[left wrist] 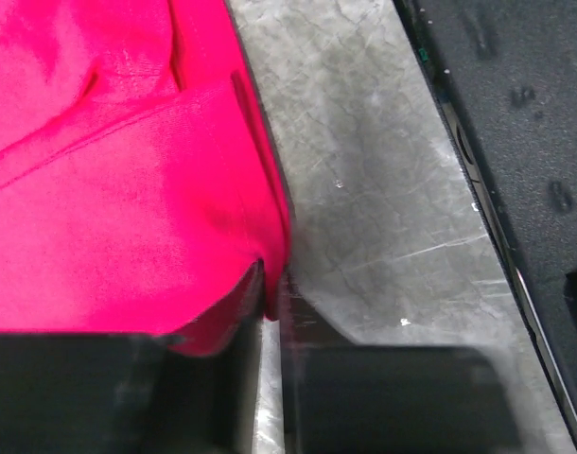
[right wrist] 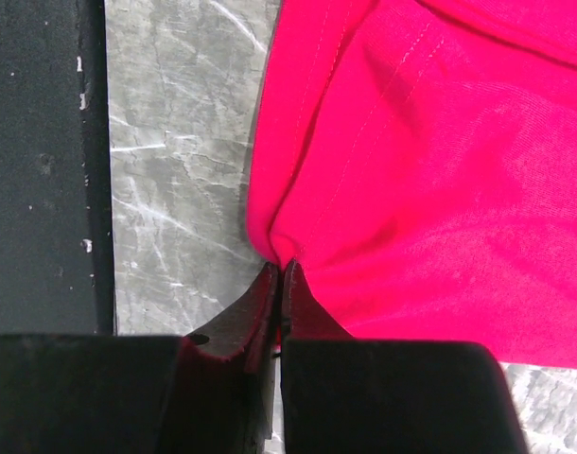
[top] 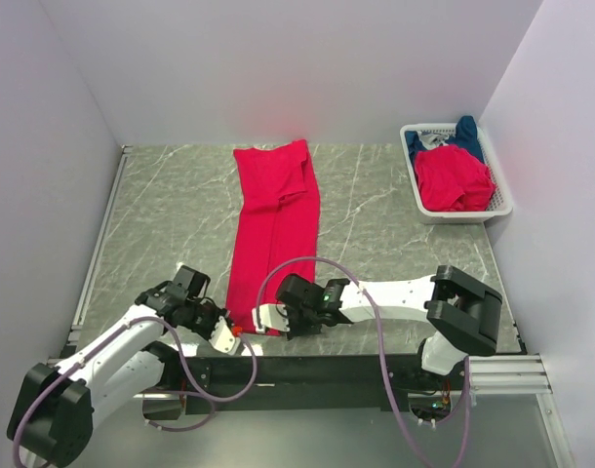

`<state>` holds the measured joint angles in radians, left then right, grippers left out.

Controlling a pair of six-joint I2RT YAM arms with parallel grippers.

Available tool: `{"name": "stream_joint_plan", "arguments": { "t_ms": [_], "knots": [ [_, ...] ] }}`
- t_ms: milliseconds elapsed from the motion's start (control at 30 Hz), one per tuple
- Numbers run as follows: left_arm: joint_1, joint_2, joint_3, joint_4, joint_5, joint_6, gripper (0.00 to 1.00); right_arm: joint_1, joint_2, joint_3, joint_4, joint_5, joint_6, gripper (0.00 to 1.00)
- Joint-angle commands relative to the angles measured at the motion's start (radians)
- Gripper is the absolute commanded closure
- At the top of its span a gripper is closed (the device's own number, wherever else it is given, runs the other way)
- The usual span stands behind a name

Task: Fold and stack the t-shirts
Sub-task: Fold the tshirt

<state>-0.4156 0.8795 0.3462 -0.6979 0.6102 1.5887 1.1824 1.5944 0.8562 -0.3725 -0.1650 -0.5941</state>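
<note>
Spread red t-shirt (top: pixel 273 224): it is lying on the table as a long narrow strip, folded lengthwise. It is running from your two sets of jaws away toward the far wall, with a sleeve lying folded over at the far end.

Left gripper (top: pixel 231 336): you are pinching the near left corner of that shirt. In the left wrist view the jaws (left wrist: pixel 272 284) are sitting almost shut, with the red hem (left wrist: pixel 109 189) caught between them and the cloth spreading out ahead and to their left.

Right gripper (top: pixel 263 317): you are gripping the near right corner. In the right wrist view the jaws (right wrist: pixel 281 274) are pressing together on a gathered fold of cloth (right wrist: pixel 440 170), which is fanning out ahead and to their right.

Both grippers: they are sitting close beside each other at the hem, tips pointing toward one another.

Table (top: pixel 395 224): grey marbled surface is showing bare to the left and right of the spread shirt.

Black rail (top: pixel 307 369): it is running along the near edge, just behind both jaws.

White mesh basket (top: pixel 463 216): it is standing well apart from the jaws, in the far right corner.

Basket red t-shirt (top: pixel 454 180): it is lying crumpled inside the basket.

Dark blue t-shirt (top: pixel 465 132): it is bunching up at the far end of the basket, behind the red one.
</note>
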Motion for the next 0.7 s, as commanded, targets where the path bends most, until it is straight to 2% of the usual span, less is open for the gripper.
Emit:
{"name": "stream_joint_plan", "arguments": {
  "t_ms": [0,33,200,433,667],
  "knots": [
    [-0.023,-0.028,0.002,0.031,-0.013,-0.044,0.97,-0.001,-0.029,-0.003,-0.058,-0.007,0.022,1.00],
    [-0.026,-0.062,-0.003,0.034,-0.009,-0.052,1.00,-0.004,-0.043,-0.005,-0.068,-0.010,0.025,1.00],
    [-0.035,-0.163,0.023,-0.078,0.028,-0.053,1.00,-0.003,-0.149,0.003,-0.109,-0.054,0.037,1.00],
    [-0.054,-0.198,0.141,-0.280,0.095,-0.079,1.00,-0.003,-0.258,-0.008,-0.178,-0.102,0.036,1.00],
    [-0.095,-0.220,0.229,-0.371,0.137,-0.188,1.00,0.005,-0.358,-0.042,-0.195,-0.123,0.027,1.00]
  ]
}}
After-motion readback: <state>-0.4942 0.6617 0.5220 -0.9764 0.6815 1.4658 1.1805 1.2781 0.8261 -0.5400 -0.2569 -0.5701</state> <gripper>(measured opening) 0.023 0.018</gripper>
